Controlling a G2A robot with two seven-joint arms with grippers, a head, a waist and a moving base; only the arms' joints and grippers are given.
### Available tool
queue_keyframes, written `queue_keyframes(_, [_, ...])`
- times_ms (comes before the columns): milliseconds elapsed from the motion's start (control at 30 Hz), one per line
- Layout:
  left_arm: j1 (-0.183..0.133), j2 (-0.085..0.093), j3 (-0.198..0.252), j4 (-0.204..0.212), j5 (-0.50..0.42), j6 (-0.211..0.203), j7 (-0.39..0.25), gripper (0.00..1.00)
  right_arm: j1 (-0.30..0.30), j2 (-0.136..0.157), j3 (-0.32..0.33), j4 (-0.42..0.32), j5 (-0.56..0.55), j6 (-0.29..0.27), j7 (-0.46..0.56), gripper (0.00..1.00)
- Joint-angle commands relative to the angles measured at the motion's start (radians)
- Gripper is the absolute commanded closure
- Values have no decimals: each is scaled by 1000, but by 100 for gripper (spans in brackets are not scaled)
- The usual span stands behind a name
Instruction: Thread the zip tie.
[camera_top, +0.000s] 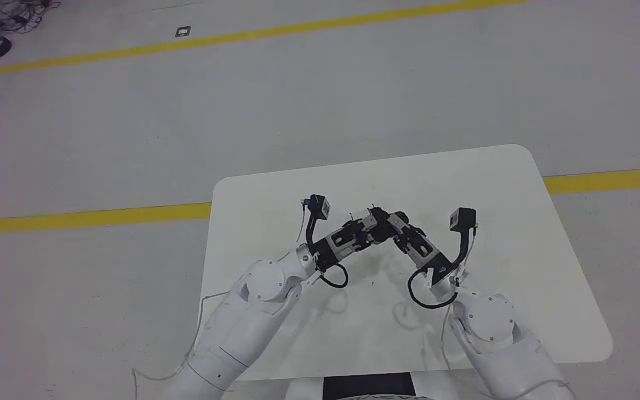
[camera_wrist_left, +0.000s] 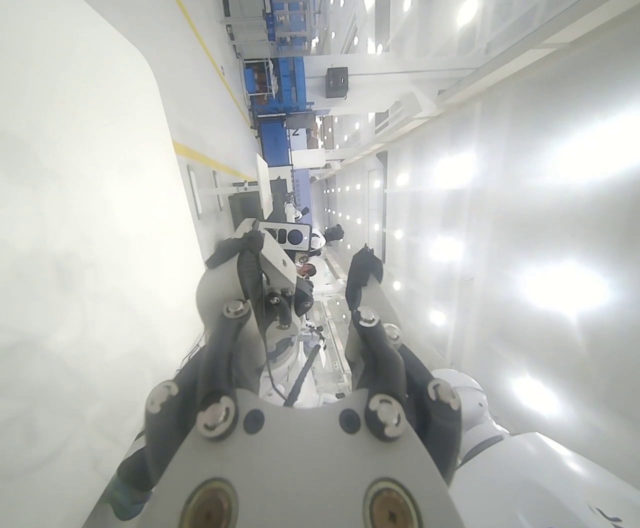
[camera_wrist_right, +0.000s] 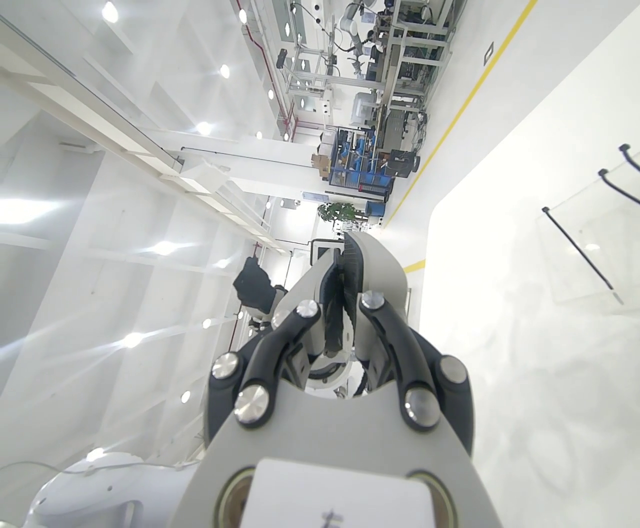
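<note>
- My left arm comes onto the white worktop (camera_top: 520, 200) from 7 o'clock, and its wrist points toward 2 o'clock.
- My left claw (camera_wrist_left: 305, 260) is spread wide, with a clear gap between its two dark fingertips and nothing gripped. It hangs above the worktop a little toward 11 o'clock of the centre.
- My right claw's pale housing sits in that gap, and from above the two claws look tip to tip. I cannot tell whether they touch.
- My right arm enters from 5 o'clock, aimed toward 10 o'clock.
- My right claw (camera_wrist_right: 345, 265) has its ribbed pads pressed flat together. I cannot make out anything pinched between them.
- One dark fingertip (camera_wrist_right: 252, 285) of my left claw shows just beside the right claw.
- A black zip tie (camera_wrist_right: 580, 250) stands upright in a clear holder (camera_wrist_right: 570, 280) on the worktop, well apart from both claws.
- The other ties (camera_wrist_right: 614, 184), two of them, stand near it in the holder. They are black too, with their square heads showing.
</note>
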Motion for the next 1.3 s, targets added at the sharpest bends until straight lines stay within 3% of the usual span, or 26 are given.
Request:
queue_keyframes(0, [-2,0,1,1,-1,1,1,66,1,0,0,0,3,0,0,100])
queue_keyframes(233, [-5,0,5,7,-3,3,1,81,2,0,1,-2,12,0,2,100])
queue_keyframes(533, [-8,1,10,9,-5,7,-1,91,2,0,0,-3,24,0,6,100])
queue_keyframes(1267, [-7,4,11,10,-7,16,-2,91,-3,-3,2,-15,28,0,4,100])
